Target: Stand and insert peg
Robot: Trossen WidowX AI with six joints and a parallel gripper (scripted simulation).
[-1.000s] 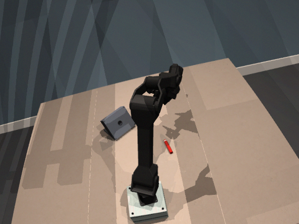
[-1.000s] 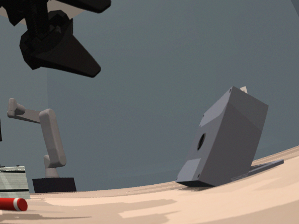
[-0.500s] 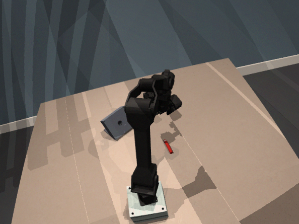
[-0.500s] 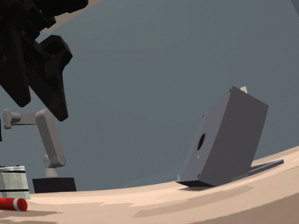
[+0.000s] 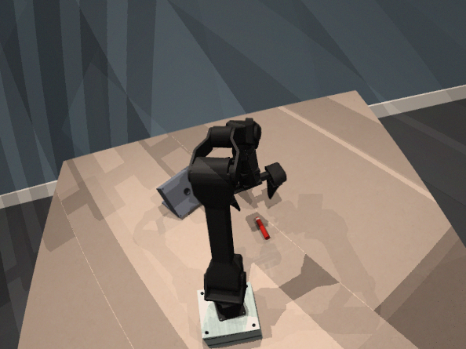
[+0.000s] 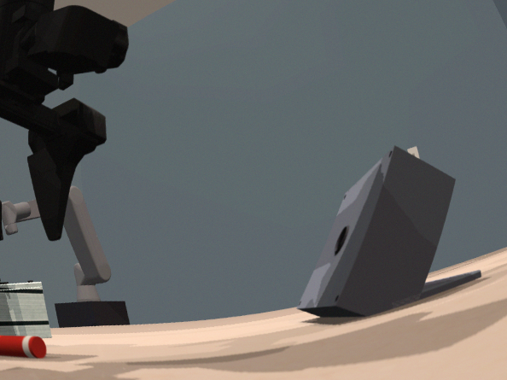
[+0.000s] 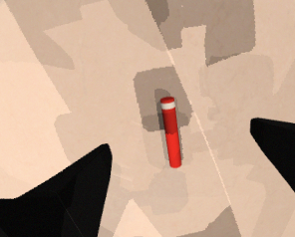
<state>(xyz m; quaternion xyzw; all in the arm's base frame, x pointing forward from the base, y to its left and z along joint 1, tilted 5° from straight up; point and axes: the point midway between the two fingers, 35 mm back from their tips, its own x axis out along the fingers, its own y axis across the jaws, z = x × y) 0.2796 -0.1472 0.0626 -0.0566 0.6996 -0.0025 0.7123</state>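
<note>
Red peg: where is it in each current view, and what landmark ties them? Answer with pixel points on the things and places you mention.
Top: red peg [image 5: 262, 228] [image 6: 13, 346] [image 7: 171, 139] right of centre, below the tool [image 5: 255, 205] [image 7: 179, 137].
Exterior: bottom-left corner, cut off by the left edge.
Wrist: near the middle, between the fingertips.
Shared landmark: the peg's white band [image 5: 257, 219] [image 6: 28, 347] [image 7: 167, 106].

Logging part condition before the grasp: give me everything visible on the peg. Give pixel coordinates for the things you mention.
The peg [image 5: 263, 228] [image 6: 12, 346] [image 7: 171, 134] is a slim, straight red cylinder, smooth, perhaps plastic or painted. A white band circles it near one end, with a short red tip beyond; the other end is plain. It lies on its side on the table, banded end away from the robot's base. Only the table touches it.
</note>
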